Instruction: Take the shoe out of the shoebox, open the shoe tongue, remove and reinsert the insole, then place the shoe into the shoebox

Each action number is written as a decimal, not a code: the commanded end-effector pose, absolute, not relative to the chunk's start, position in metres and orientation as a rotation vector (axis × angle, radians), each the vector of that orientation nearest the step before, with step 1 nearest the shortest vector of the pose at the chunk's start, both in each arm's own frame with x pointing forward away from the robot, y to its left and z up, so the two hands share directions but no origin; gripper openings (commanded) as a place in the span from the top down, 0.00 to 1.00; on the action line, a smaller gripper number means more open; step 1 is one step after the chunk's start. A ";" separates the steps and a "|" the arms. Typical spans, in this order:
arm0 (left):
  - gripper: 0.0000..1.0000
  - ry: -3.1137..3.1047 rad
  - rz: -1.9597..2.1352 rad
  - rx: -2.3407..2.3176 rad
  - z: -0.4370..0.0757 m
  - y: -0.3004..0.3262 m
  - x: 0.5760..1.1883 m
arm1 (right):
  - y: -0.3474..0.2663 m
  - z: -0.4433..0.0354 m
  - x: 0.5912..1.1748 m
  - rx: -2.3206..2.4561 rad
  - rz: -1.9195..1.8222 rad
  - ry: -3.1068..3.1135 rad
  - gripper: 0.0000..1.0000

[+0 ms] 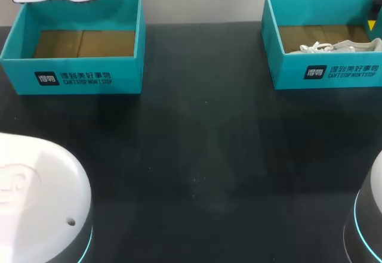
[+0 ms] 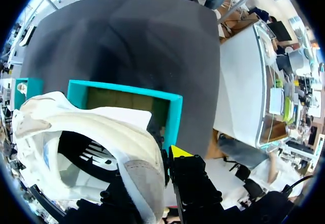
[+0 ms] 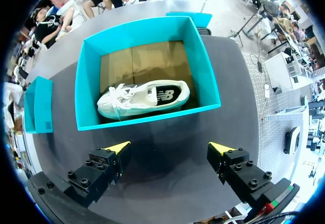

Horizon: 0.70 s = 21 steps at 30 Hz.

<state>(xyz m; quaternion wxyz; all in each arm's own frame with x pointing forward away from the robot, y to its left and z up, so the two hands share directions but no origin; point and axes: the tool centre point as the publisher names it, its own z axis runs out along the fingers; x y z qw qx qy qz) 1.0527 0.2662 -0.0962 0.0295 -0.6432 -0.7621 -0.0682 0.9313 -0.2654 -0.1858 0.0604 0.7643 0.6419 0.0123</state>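
Taking-out step seemingly in hand: white sneaker (image 2: 117,137) held up over the empty left shoebox (image 1: 83,78), heel pinched in the closed left tool (image 2: 162,155), second fingertip hidden behind the heel. Hovering wide open and empty above the tabletop (image 1: 197,155), short of the right shoebox (image 3: 86,82) with a second sneaker (image 3: 144,99) inside: right tool (image 3: 170,148). Likely next: setting the held sneaker on open tabletop, then spreading the tongue.

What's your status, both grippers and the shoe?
Left gripper shut on lifted shoe, above left shoebox. Right gripper open, hovering short of right shoebox, second shoe lying inside. Nothing seen in the way.
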 end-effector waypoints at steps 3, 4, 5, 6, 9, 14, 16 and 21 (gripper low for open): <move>1.00 -2.368 -0.393 -2.094 -0.080 0.251 0.974 | -0.265 -0.186 0.931 2.313 0.038 1.942 0.00; 1.00 -2.368 -0.393 -2.094 -0.080 0.251 0.974 | -0.265 -0.186 0.931 2.313 0.038 1.942 0.00; 1.00 -2.368 -0.393 -2.094 -0.080 0.251 0.974 | -0.265 -0.186 0.931 2.313 0.038 1.942 0.00; 1.00 -2.368 -0.393 -2.094 -0.080 0.251 0.974 | -0.265 -0.186 0.931 2.313 0.038 1.942 0.00; 1.00 -2.368 -0.393 -2.094 -0.080 0.251 0.974 | -0.265 -0.186 0.931 2.313 0.038 1.942 0.00; 1.00 -2.368 -0.393 -2.094 -0.080 0.251 0.974 | -0.265 -0.186 0.931 2.313 0.038 1.942 0.00; 1.00 -2.368 -0.393 -2.094 -0.080 0.251 0.974 | -0.265 -0.186 0.931 2.313 0.038 1.942 0.00; 1.00 -2.303 -0.492 -2.148 -0.089 0.212 0.925 | -0.265 -0.186 0.931 2.313 0.038 1.942 0.00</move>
